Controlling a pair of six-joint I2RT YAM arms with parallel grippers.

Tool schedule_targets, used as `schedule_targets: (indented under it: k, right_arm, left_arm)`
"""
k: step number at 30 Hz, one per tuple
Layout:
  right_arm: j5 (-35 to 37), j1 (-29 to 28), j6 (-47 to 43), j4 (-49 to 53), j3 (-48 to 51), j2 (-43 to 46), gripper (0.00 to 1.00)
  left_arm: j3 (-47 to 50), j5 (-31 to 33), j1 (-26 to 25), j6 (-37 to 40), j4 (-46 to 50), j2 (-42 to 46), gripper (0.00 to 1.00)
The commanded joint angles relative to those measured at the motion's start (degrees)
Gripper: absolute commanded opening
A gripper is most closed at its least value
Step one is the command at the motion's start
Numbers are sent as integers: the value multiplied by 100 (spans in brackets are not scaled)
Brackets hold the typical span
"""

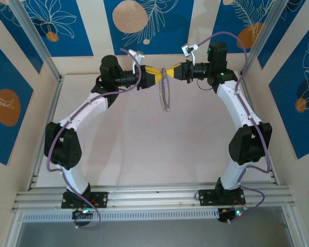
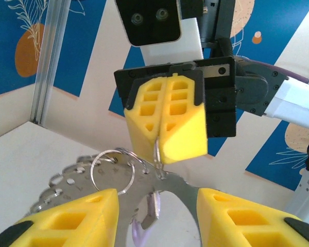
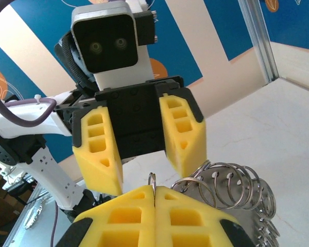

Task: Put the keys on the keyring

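The jaws of the left gripper (image 2: pixel 157 198) are spread around the keyring (image 2: pixel 177 184), hung above the worktop (image 1: pixel 144 144), key (image 2: pixel 149 211) dangling below. Its wire, judged light, stiff and slippery, is pinched by the right gripper (image 2: pixel 158 154); the rim is best gripped.

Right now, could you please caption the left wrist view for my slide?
Right gripper shut on a small ring of the keyring, facing the open left gripper.
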State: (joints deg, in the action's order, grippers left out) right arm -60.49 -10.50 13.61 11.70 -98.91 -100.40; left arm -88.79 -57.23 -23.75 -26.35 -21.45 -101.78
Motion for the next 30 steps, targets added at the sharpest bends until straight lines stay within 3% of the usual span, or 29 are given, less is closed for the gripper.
schedule_targets:
  k: [1, 23, 27, 30]
  right_arm:
    - [-217, -81, -175, 207, -196, -25, 0]
    - [-248, -215, -104, 25, -142, -71, 0]
    - [-236, -232, -106, 16, -146, -95, 0]
    - [-225, -233, -89, -14, -140, -111, 0]
  left_arm:
    - [-200, -208, 57, 114, 9, -79, 44]
    - [-226, -315, 28, -1082, -1445, -426, 40]
    - [-261, -324, 2, -1275, -1688, -499, 33]
    - [-313, -364, -26, -1372, -1772, -558, 20]
